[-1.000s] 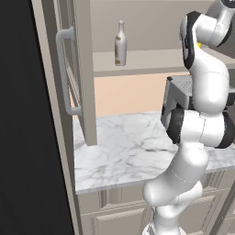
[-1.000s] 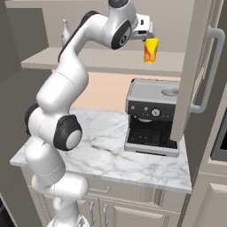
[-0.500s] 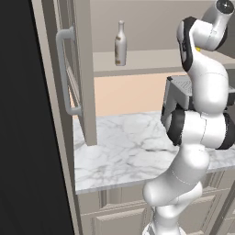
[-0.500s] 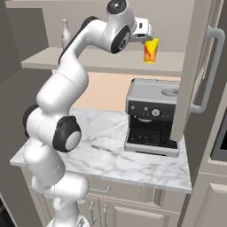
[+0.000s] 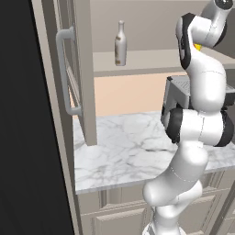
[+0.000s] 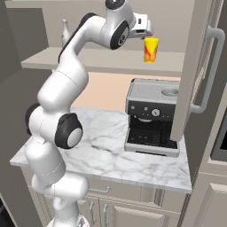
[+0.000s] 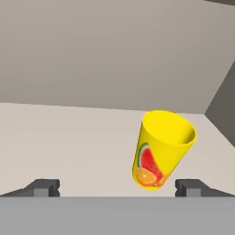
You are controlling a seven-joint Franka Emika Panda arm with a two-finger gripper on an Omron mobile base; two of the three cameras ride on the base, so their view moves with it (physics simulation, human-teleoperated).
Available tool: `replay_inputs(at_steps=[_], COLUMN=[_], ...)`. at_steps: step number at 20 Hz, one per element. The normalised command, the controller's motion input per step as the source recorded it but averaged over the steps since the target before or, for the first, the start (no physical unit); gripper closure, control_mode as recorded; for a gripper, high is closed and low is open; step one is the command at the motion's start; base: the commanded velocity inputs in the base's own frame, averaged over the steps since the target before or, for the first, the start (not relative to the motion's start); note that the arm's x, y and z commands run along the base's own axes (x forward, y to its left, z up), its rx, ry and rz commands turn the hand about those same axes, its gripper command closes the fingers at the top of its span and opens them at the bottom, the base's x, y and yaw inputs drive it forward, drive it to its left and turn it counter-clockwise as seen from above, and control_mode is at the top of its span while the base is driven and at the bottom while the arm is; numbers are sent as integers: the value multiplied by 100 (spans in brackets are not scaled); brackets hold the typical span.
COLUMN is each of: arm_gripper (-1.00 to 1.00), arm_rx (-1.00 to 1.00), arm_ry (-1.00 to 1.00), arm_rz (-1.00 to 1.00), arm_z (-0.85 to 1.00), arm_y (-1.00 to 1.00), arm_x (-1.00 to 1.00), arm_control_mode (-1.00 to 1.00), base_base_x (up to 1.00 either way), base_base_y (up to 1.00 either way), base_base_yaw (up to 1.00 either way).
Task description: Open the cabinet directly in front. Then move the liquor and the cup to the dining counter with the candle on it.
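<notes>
The cabinet stands open, its left door [image 5: 75,69] and right door [image 6: 199,66] swung out. On its shelf [image 6: 102,60] the pale liquor [image 5: 120,42] stands upright at the left, also seen as the liquor [image 6: 65,31]. The yellow cup [image 6: 150,48] with a fruit print stands at the shelf's right. My gripper [image 6: 145,34] hovers open just above and beside it. In the hand view the cup [image 7: 163,149] lies ahead of the open gripper [image 7: 117,188], nearer the right fingertip, and nothing is held. The dining counter and the candle are out of view.
A black-and-silver coffee machine [image 6: 153,115] sits on the short marble countertop [image 6: 102,155] under the shelf, below the cup. The open doors flank the arm on both sides. A tall black surface [image 5: 23,114] fills the left. Drawer fronts [image 6: 111,208] run below the countertop.
The arm's upper joints have shifted slightly up and left. The hand stays close by the cup, with the jaws equally wide. Cup and liquor have not moved.
</notes>
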Motion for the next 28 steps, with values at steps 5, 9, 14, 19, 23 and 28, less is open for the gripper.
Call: replay_inputs(at_steps=[5,9,14,19,23,28], arm_gripper=[-100,-100,-100,-100,-100,-100], arm_rx=[0,0,0,0,0,0], arm_ry=[0,2,3,5,7,2], arm_rz=[0,0,0,0,0,1], arm_z=[0,0,0,0,-16,-42], arm_y=[0,0,-9,-19,-25,-18], arm_x=[21,33,18,11,0,-1], arm_control_mode=[-100,-100,-100,-100,-100,-100], base_base_x=[0,0,0,0,0,0], base_base_y=[0,0,0,0,0,0], base_base_yaw=[0,0,0,0,0,0])
